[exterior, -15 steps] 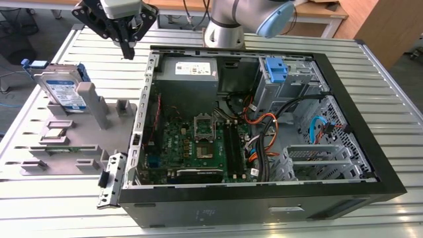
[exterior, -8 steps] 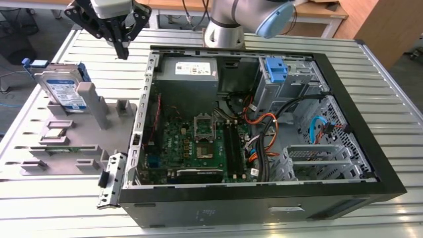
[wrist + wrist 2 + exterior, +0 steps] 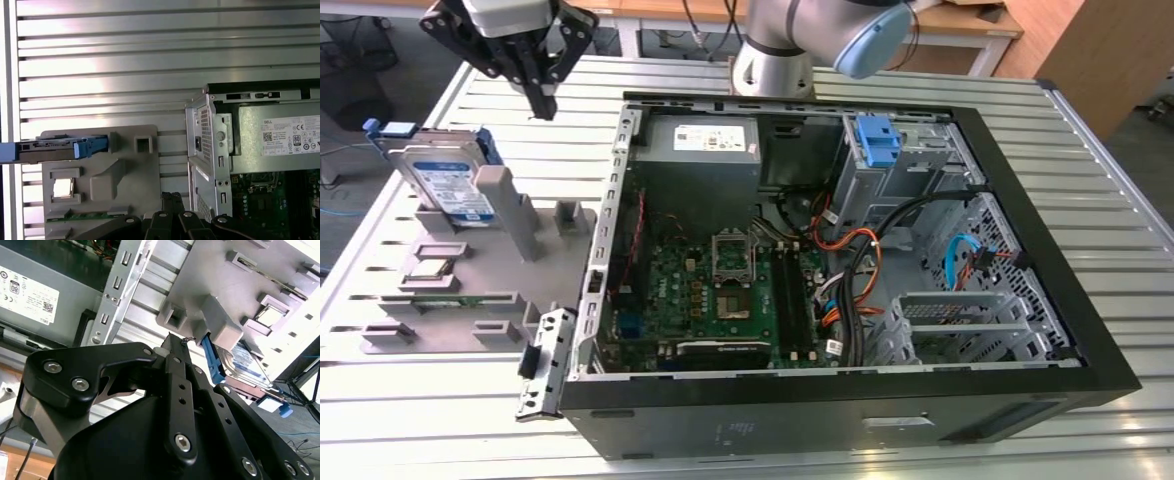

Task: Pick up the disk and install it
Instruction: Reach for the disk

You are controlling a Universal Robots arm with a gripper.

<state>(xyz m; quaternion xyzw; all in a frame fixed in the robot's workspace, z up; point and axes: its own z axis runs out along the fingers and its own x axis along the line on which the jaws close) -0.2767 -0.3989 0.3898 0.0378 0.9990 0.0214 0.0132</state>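
Disk (image 3: 444, 185) standing on edge in a slot of the grey holder (image 3: 520, 240), at the holder's far end as the exterior view sees it. You may judge that this upright seat leaves its upper rim free for a grasp from above. The jaws hang above that same end of the holder, clear of the disk, pressed together with nothing between them. The computer case (image 3: 854, 260), just beside the holder on the slatted tabletop (image 3: 440, 420), lies on its side with the panel off, likely so its bays open upward. The exterior view gives you the disk's labelled face; the first wrist view, its thin edge in the blue carrier (image 3: 90, 146); the second wrist view, the fingertips (image 3: 173, 347) meeting
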